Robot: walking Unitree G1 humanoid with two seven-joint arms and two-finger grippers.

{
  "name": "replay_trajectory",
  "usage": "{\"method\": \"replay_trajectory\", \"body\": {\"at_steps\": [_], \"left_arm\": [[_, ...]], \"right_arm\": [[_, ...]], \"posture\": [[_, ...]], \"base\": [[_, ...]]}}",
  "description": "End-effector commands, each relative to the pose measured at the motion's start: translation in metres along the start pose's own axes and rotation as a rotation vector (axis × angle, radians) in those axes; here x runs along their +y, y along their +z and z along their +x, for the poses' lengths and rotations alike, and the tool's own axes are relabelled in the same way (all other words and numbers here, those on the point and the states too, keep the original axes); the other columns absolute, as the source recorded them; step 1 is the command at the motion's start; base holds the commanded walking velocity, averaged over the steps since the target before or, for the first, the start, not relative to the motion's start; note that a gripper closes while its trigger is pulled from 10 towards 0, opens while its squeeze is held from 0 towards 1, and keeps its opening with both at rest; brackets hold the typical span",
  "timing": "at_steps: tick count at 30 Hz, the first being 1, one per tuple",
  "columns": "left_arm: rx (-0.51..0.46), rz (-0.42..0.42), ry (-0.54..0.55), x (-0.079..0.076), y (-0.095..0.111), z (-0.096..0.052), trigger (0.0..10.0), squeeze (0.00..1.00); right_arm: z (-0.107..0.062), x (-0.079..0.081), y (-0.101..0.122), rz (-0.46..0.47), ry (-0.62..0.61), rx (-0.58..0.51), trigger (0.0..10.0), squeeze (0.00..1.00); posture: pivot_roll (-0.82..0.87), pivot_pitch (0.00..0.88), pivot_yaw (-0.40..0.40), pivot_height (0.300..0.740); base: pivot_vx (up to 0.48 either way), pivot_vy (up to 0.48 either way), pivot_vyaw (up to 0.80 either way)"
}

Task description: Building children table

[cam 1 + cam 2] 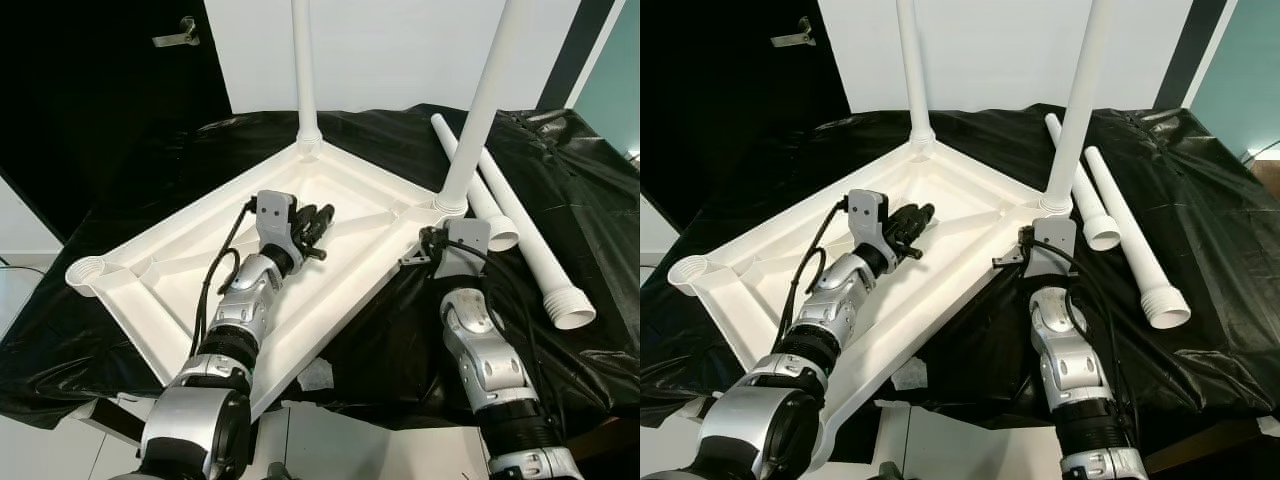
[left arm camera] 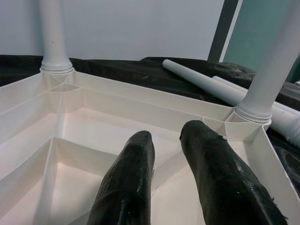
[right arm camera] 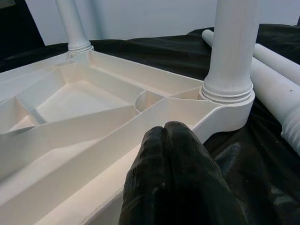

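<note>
A white plastic tabletop point(image 1: 200, 270) is lying upside down on a counter draped in a black sheet point(image 1: 560, 190), its ribbed underside facing up and one corner hanging over the near edge. Two white legs are already standing upright in its far corner sockets: one leg point(image 1: 303, 70) at the back corner and another leg point(image 1: 490, 100) at the right-hand corner. The near left corner socket point(image 1: 87, 271) is sitting open with nothing in it. Two loose legs point(image 1: 520, 235) are lying side by side on the sheet to the right of the tabletop, just beside the standing right-hand leg, their threaded ends pointing toward the robot. The left pincer point(image 1: 318, 228) is hovering over the middle of the ribbed underside, its two black fingers point(image 2: 131, 173) slightly parted and gripping nothing. The right pincer point(image 3: 168, 136) is sitting at the tabletop's right edge, close below the socket of the right-hand leg, its fingers pressed together with nothing between them; whether the tips are touching the rim cannot be told.
</note>
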State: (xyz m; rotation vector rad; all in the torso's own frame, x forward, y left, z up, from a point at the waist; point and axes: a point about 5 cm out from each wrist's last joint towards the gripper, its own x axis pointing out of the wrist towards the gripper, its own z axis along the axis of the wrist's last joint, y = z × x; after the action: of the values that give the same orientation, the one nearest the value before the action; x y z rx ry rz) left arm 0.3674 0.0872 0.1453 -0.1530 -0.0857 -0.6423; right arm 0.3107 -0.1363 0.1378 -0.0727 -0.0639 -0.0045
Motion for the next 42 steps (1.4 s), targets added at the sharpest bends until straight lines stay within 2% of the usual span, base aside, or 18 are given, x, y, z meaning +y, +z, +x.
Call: {"method": "replay_trajectory", "body": {"at_steps": [1,4,6,8,10,13,14,16,19,28,29,30,31,32,37,40,41,42], "left_arm": [[0.039,-0.003,0.086,0.004,-0.009,-0.003,10.0,0.0],[0.055,-0.034,0.06,0.001,-0.011,-0.003,10.0,0.0],[0.08,-0.126,-0.011,-0.006,-0.015,-0.001,10.0,0.0],[0.143,-0.082,-0.099,-0.015,-0.024,-0.004,10.0,0.0],[0.158,-0.06,-0.117,-0.017,-0.026,-0.004,10.0,0.0],[0.273,-0.024,-0.329,-0.033,-0.04,-0.014,10.0,0.0],[0.273,-0.024,-0.329,-0.033,-0.04,-0.014,10.0,0.0],[0.306,-0.037,-0.435,-0.039,-0.043,-0.02,10.0,0.0],[0.32,-0.055,-0.489,-0.041,-0.042,-0.023,10.0,0.0],[0.313,-0.073,-0.546,-0.044,-0.03,-0.024,10.0,0.0],[0.302,-0.06,-0.61,-0.047,-0.027,-0.028,10.0,0.06],[0.302,-0.06,-0.61,-0.047,-0.027,-0.028,10.0,0.06],[0.302,-0.063,-0.635,-0.049,-0.027,-0.03,10.0,0.29],[0.304,-0.067,-0.648,-0.05,-0.027,-0.032,10.0,0.31],[0.362,-0.038,-0.648,-0.056,-0.038,-0.037,10.0,0.31],[0.382,-0.025,-0.64,-0.058,-0.043,-0.038,10.0,0.27],[0.39,-0.019,-0.624,-0.057,-0.043,-0.037,10.0,0.05],[0.396,-0.015,-0.612,-0.057,-0.043,-0.036,10.0,0.05]], "right_arm": [[-0.002,0.004,0.001,0.003,0.009,0.003,10.0,0.0],[-0.006,0.004,-0.002,-0.002,0.013,0.02,10.0,0.0],[-0.008,0.003,-0.005,-0.005,0.014,0.032,10.0,0.0],[-0.01,0.003,-0.006,-0.007,0.014,0.042,10.0,0.0],[-0.01,0.003,-0.007,-0.007,0.014,0.043,10.0,0.0],[-0.012,0.001,-0.007,0.0,0.0,0.049,10.0,0.0],[-0.012,0.001,-0.007,0.0,0.0,0.049,10.0,0.0],[-0.014,-0.001,-0.008,0.011,-0.015,0.06,10.0,0.0],[-0.017,0.0,-0.012,0.015,-0.016,0.074,10.0,0.0],[-0.016,0.0,-0.01,0.019,-0.024,0.075,10.0,0.0],[-0.015,-0.001,-0.01,0.019,-0.028,0.076,10.0,0.0],[-0.015,-0.001,-0.01,0.019,-0.028,0.076,10.0,0.0],[-0.015,-0.001,-0.01,0.019,-0.028,0.076,10.0,0.0],[-0.015,-0.001,-0.01,0.019,-0.029,0.077,10.0,0.0],[-0.015,0.0,-0.011,0.021,-0.027,0.08,10.0,0.0],[-0.015,0.001,-0.011,0.023,-0.026,0.08,10.0,0.0],[-0.015,0.001,-0.011,0.023,-0.025,0.081,10.0,0.0],[-0.015,0.001,-0.011,0.024,-0.024,0.081,10.0,0.0]], "posture": [[-0.08,0.011,0.041,0.74],[-0.08,0.011,0.036,0.74],[-0.08,0.009,0.033,0.74],[-0.08,0.001,0.033,0.74],[-0.08,0.001,0.033,0.74],[-0.08,0.0,0.036,0.74],[-0.08,0.0,0.036,0.74],[-0.09,0.0,0.037,0.74],[-0.09,0.0,0.041,0.74],[-0.09,0.0,0.048,0.74],[-0.09,0.0,0.049,0.74],[-0.09,0.0,0.049,0.74],[-0.09,0.0,0.049,0.74],[-0.09,0.0,0.049,0.74],[-0.08,0.0,0.051,0.74],[-0.08,0.0,0.05,0.74],[-0.08,0.0,0.046,0.74],[-0.08,0.0,0.046,0.74]], "base": [[0.0,0.0,0.0],[0.0,0.0,0.0],[0.0,0.0,0.0],[0.0,0.0,0.0],[0.0,0.0,0.0],[0.0,0.0,0.0],[0.0,0.0,0.0],[0.0,0.0,0.0],[0.0,0.0,0.0],[0.0,0.0,0.0],[0.0,0.0,0.0],[0.0,0.0,0.0],[0.0,0.0,0.0],[0.0,0.0,0.0],[0.0,0.0,0.0],[0.0,0.0,0.0],[0.0,0.0,0.0],[0.0,0.0,0.0]]}}
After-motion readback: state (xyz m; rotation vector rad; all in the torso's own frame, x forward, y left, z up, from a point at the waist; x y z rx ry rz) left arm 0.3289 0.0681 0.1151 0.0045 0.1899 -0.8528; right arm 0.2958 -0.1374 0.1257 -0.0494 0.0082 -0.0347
